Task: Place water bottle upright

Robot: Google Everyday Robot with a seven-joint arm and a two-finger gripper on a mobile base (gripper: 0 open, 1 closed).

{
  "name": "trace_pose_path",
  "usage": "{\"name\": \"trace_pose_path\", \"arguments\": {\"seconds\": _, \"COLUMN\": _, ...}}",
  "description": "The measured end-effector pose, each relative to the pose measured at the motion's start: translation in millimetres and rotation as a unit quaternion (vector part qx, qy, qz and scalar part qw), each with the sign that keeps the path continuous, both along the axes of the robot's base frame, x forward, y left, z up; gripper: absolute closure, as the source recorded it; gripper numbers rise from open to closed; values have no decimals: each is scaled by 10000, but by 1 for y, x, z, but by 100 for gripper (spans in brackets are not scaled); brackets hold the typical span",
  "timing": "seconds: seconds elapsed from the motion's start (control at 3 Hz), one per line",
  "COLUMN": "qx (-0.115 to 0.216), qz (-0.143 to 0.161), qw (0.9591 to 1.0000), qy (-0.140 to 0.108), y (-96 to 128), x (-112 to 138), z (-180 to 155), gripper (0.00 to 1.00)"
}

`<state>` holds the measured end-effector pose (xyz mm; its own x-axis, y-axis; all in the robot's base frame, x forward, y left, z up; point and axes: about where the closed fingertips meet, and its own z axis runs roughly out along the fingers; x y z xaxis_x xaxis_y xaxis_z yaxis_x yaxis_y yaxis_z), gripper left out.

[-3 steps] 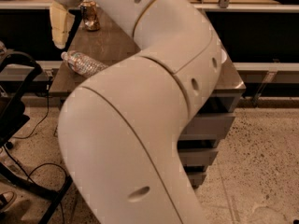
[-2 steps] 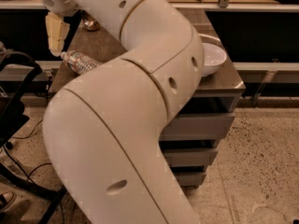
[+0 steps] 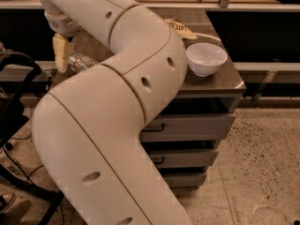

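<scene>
The water bottle (image 3: 82, 61) lies on its side at the left end of the grey table top (image 3: 225, 78); only its ribbed clear body shows, and the rest is hidden behind my arm. My gripper (image 3: 60, 55) hangs from the wrist at the upper left, right beside the bottle's left end and at the table's left edge. My large white arm (image 3: 122, 107) fills the middle of the view and hides much of the table.
A white bowl (image 3: 206, 58) stands at the right on the table. A snack bag (image 3: 178, 27) lies behind it. Drawers (image 3: 187, 125) are below the top. A black frame with cables (image 3: 14, 107) stands at the left. The floor at the right is speckled.
My arm has swung left, uncovering the white bowl and snack bag. The gripper has come down beside the bottle's left end. The bottle still lies on its side.
</scene>
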<state>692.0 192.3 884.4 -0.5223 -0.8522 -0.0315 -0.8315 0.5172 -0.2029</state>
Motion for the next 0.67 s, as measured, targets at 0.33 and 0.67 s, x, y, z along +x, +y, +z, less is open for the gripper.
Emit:
{"name": "trace_pose_path", "arguments": {"seconds": 0.33, "qx": -18, "qz": -329, "qw": 9990, "qy": 286, "y": -11, "x": -2, "z": -23, "gripper": 0}}
{"name": "trace_pose_path", "arguments": {"seconds": 0.67, "qx": 52, "qz": -611, "qw": 9965, "qy": 563, "y": -25, "x": -6, "z": -37, "gripper": 18}}
